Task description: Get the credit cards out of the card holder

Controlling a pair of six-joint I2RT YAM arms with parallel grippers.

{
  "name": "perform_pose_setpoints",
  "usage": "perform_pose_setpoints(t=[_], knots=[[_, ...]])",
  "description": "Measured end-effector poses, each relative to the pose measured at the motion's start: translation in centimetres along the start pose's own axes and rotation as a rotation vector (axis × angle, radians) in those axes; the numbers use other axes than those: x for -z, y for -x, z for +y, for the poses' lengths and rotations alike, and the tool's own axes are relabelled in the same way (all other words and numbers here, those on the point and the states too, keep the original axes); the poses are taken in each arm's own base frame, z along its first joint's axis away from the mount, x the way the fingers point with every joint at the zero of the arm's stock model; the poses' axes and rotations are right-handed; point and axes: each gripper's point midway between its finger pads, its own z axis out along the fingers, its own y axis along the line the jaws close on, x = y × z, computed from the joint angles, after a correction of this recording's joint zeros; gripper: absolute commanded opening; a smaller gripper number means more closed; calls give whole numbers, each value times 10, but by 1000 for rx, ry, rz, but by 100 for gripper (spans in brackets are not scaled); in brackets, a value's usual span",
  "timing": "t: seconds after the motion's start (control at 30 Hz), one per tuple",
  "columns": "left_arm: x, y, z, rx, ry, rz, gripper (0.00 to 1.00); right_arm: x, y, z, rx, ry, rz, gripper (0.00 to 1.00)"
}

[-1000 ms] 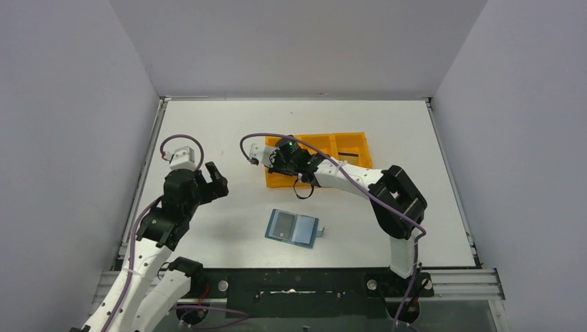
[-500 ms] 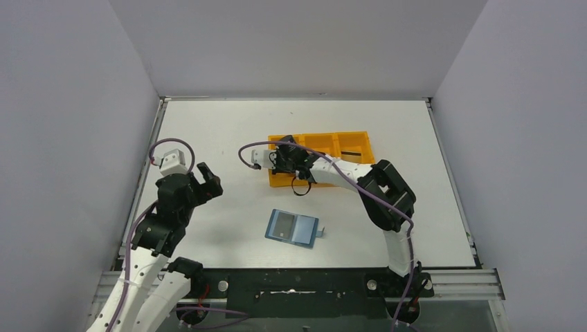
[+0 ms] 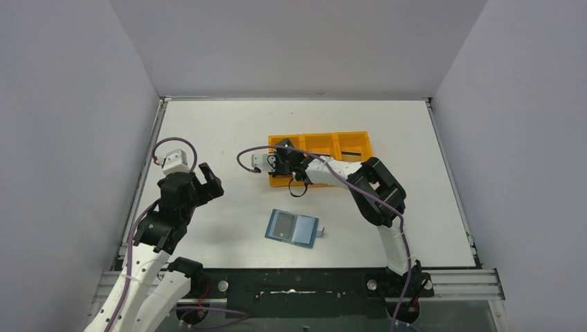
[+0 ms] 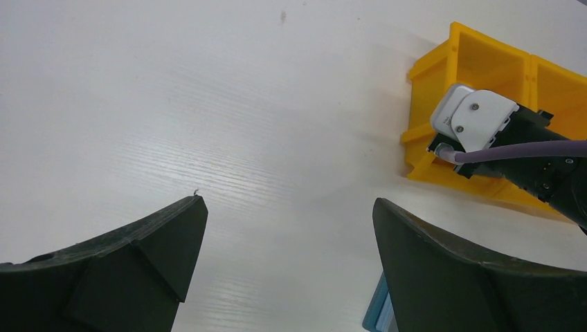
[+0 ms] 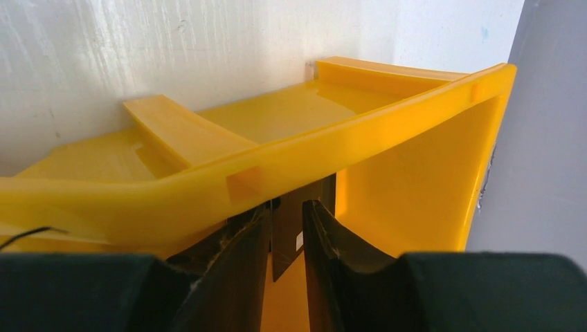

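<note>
The teal-blue card holder [image 3: 293, 227] lies open and flat on the table in front of the arms; one corner of it [image 4: 377, 319] shows in the left wrist view. My right gripper [image 3: 283, 152] reaches down into the left compartment of the orange tray [image 3: 318, 135]. Its jaws [image 5: 286, 207] stand a little apart, with a dark credit card [image 5: 285, 242] on edge between them and a gap beside it. Another dark card [image 3: 349, 151] lies in the tray's right compartment. My left gripper [image 3: 210, 181] hovers wide open over bare table at the left, holding nothing [image 4: 287, 200].
The orange tray [image 4: 477, 55] has three compartments and stands mid-table, with my right wrist and its purple cable [image 4: 512, 149] over its left end. Grey walls enclose the table on three sides. The tray's left end wall [image 5: 311, 166] crosses the right wrist view.
My right gripper has gone from shut to slightly parted inside the tray's left compartment, and its arm has folded in closer. The left arm shifted slightly and stays open.
</note>
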Motion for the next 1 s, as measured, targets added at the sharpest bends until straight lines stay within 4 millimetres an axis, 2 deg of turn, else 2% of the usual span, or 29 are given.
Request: perform_pose_setpoints(t=[0.1, 0.27, 0.43, 0.57, 0.73, 0.83, 0.9, 1.0], knots=[[0, 0, 0, 1, 0, 0, 92, 0, 0, 3, -20, 14, -7, 31], [-2, -2, 0, 0, 2, 14, 93, 9, 1, 2, -76, 28, -26, 33], [-5, -6, -1, -5, 2, 32, 93, 32, 4, -17, -159, -20, -55, 36], [-5, -7, 0, -5, 2, 38, 92, 62, 12, -36, -290, -90, -115, 42], [-7, -10, -1, -8, 0, 52, 93, 115, 29, -49, -596, -164, -251, 55], [-9, -11, -1, -10, 2, 62, 93, 145, 39, -52, -855, -175, -329, 55], [-10, -13, -1, -12, 4, 68, 93, 158, 45, -49, -1054, -149, -358, 53], [-11, -13, 0, -12, 8, 73, 93, 162, 50, -32, -1287, -86, -345, 52]])
